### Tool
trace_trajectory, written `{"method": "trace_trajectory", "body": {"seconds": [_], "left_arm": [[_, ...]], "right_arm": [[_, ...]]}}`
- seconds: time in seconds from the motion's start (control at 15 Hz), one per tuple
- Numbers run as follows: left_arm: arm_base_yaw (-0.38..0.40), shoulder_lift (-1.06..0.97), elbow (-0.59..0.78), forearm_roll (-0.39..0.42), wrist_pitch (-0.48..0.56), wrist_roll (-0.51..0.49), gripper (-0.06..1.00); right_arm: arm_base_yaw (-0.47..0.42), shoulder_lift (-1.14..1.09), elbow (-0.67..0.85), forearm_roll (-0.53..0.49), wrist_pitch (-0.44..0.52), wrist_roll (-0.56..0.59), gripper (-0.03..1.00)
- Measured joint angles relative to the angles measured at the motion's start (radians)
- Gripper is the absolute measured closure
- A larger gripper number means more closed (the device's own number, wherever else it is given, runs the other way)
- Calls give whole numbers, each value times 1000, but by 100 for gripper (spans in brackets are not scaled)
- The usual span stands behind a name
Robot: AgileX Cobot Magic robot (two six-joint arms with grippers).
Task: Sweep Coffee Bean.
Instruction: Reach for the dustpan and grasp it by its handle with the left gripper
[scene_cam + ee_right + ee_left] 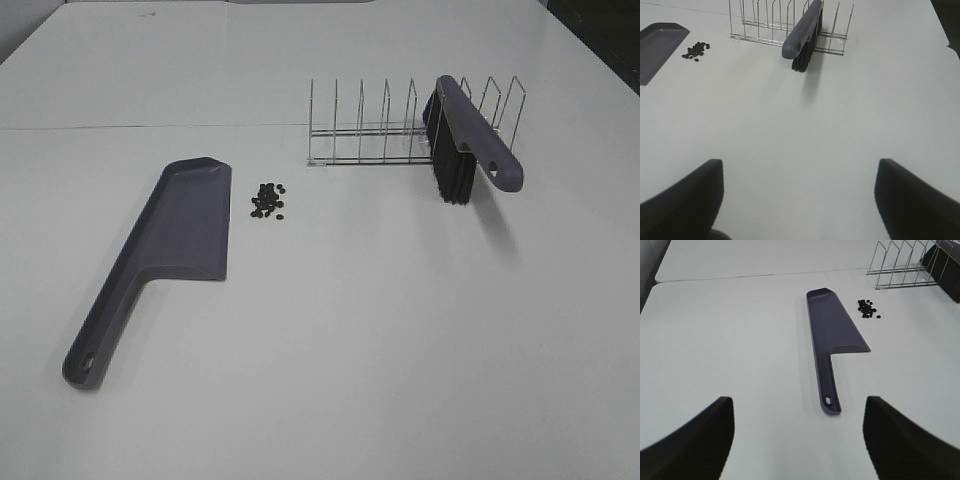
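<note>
A small cluster of dark coffee beans (268,200) lies on the white table just right of the purple-grey dustpan (170,240), which lies flat with its handle toward the front left. The beans (867,309) and dustpan (832,335) show in the left wrist view, and the beans (696,50) in the right wrist view. A purple-grey brush (465,140) with black bristles rests in a wire rack (390,125); it also shows in the right wrist view (802,32). The left gripper (797,440) and right gripper (797,200) are open and empty, well short of these things. Neither gripper shows in the exterior view.
The wire rack (760,22) stands behind the beans at the back right. A seam (150,127) runs across the table at the back. The table's dark far-right edge (600,40) shows at the upper right.
</note>
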Motion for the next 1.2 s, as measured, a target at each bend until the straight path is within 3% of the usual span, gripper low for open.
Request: {"method": "trace_trajectory", "body": {"seconds": [1.2], "left_arm": [[0,0,0,0,0,0,26]], "right_arm": [[0,0,0,0,0,0,24]]}}
